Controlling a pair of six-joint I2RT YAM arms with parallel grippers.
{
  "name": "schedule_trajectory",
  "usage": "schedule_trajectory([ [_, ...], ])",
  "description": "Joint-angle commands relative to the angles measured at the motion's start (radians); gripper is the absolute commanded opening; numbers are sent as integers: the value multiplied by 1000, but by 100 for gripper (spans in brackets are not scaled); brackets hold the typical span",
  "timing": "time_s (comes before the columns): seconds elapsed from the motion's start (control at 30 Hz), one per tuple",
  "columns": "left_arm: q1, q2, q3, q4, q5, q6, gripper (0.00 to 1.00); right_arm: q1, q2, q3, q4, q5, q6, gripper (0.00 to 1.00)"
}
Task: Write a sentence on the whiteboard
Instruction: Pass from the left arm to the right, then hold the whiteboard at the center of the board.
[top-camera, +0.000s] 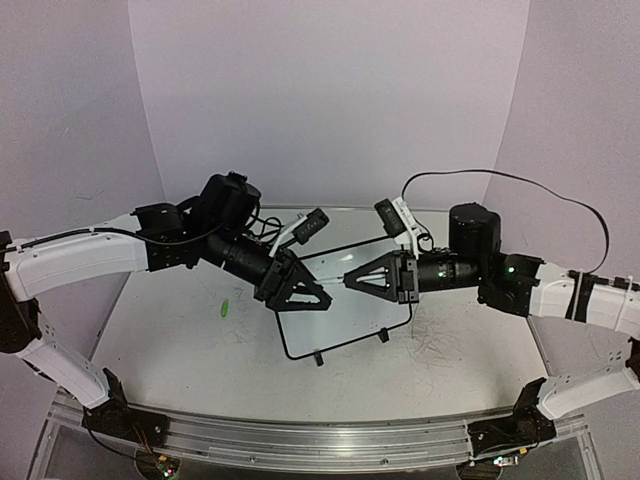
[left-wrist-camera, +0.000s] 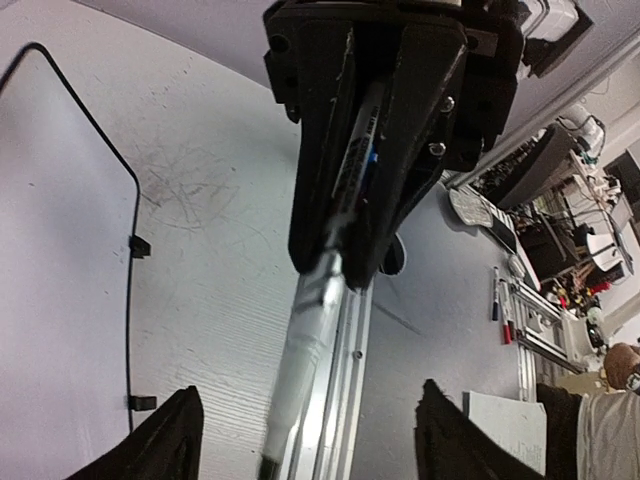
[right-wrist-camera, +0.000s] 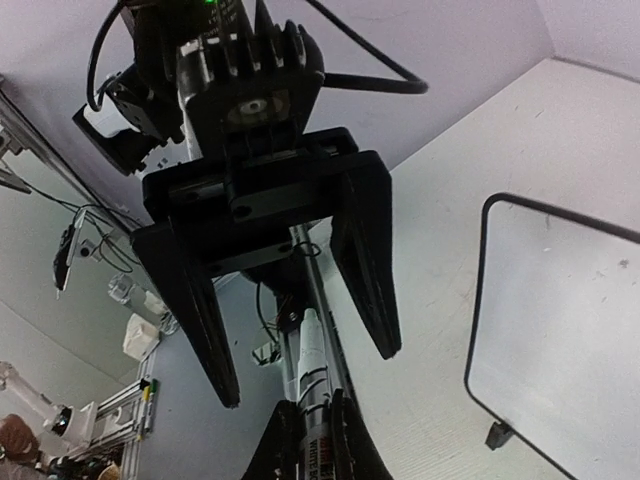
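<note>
The whiteboard, white with a thin black frame, stands tilted at mid-table; it also shows in the wrist views. The sentence is not in view; the visible board surface looks bare. Above the board's left part the two grippers face each other tip to tip. My right gripper is shut on a white-bodied marker, whose tapered end points at the left gripper. My left gripper is open, its fingers either side of the marker's end without touching it.
A small green thing lies on the table left of the board. Faint grey scribbles mark the table at the right. An aluminium rail runs along the near edge. Loose markers lie off the table.
</note>
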Motion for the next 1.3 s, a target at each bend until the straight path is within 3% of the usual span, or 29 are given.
schedule_trajectory([
  [0.0, 55, -100, -15, 38, -140, -58, 80, 1, -109, -4, -86, 354, -113, 0],
  [0.1, 101, -164, -70, 82, -277, -139, 81, 2, -190, -39, -100, 560, -147, 0],
  [0.23, 149, -255, -155, 134, -491, -267, 81, 1, -262, -42, -128, 717, -218, 0],
  [0.37, 161, -320, -237, 164, -680, -404, 84, 2, -298, -50, -138, 759, -288, 0],
  [0.53, 162, -339, -330, 214, -781, -514, 84, 2, -298, -45, -150, 742, -352, 0],
  [0.7, 162, -341, -436, 308, -755, -604, 84, 2, -295, -19, -190, 823, -346, 0],
  [0.97, 162, -315, -561, 522, -599, -593, 91, 3, -395, -64, -255, 833, -288, 0],
  [1.27, 170, -329, -698, 696, -559, -592, 84, 2, -349, -31, -279, 798, -248, 0],
])
